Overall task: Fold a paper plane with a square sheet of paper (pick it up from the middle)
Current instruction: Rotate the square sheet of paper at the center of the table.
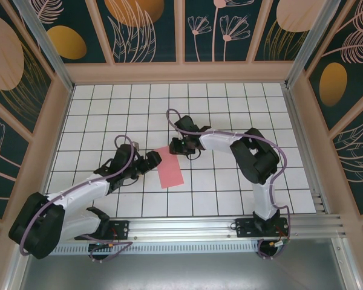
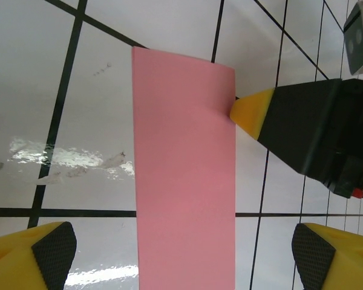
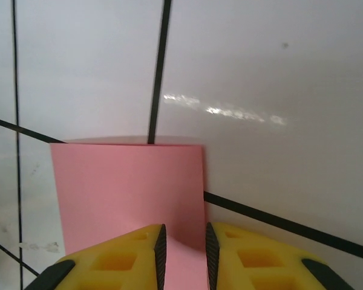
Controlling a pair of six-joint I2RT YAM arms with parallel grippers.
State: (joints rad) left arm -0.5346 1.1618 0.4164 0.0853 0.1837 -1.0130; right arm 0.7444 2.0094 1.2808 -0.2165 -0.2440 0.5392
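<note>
Pink paper sheet [image 1: 170,167] lies flat on the tiled bench [image 1: 230,187], a long rectangle between both tools. Left tool [image 2: 183,251] released, jaws wide, straddling the sheet's near end. Right tool [image 3: 183,248]: jaws nearly together, tip touching the sheet's edge; grip cannot be told.

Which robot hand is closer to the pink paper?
Right. The right gripper touches the far end of the pink paper; the left gripper hovers open, its fingers clear of both long edges.
</note>
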